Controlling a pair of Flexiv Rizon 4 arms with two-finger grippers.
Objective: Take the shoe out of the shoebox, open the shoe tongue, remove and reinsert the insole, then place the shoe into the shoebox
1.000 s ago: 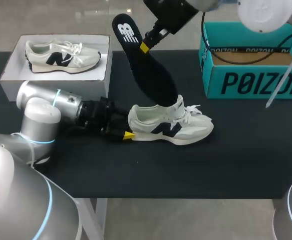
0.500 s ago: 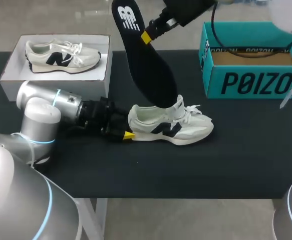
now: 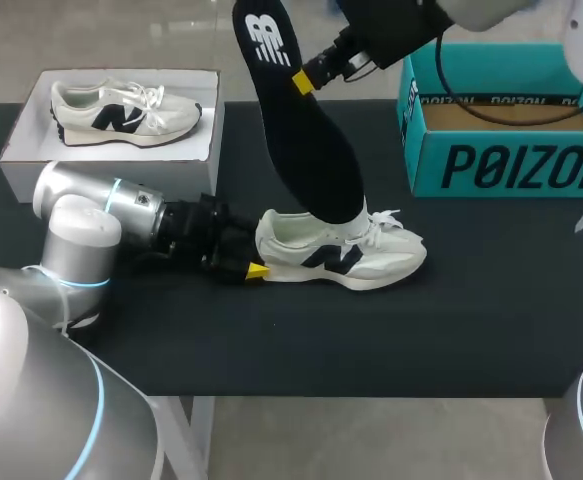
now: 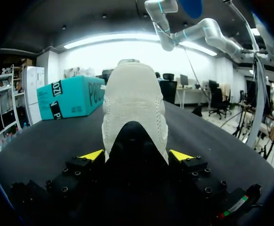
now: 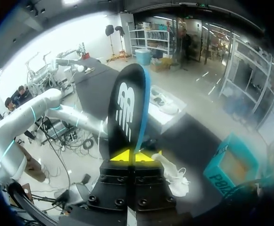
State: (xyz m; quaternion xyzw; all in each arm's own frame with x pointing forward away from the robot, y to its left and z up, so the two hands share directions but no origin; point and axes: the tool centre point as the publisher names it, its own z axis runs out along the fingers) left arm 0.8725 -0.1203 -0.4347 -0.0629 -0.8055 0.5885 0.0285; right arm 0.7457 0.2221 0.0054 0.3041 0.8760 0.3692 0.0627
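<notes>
A white sneaker (image 3: 341,255) with a navy logo lies on its sole mid-table, toe pointing right. My left gripper (image 3: 254,268) is shut on its heel; in the left wrist view the yellow tips flank the sneaker's heel (image 4: 134,103) on both sides. My right gripper (image 3: 301,82) is shut on a black insole (image 3: 306,140), held steeply tilted in the air with its heel end up. The insole's toe end hangs in the air well above the sneaker. The right wrist view shows the insole (image 5: 127,108) rising from between the shut tips of that gripper (image 5: 134,155).
A teal shoebox (image 3: 511,150) stands open at the back right. A white tray-like box (image 3: 31,150) at the back left holds a second white sneaker (image 3: 126,110). The black table's front half is bare.
My right gripper has carried the insole up and a little to the right, and its lower end is now in the air above the sneaker. The left arm and the sneaker have not moved.
</notes>
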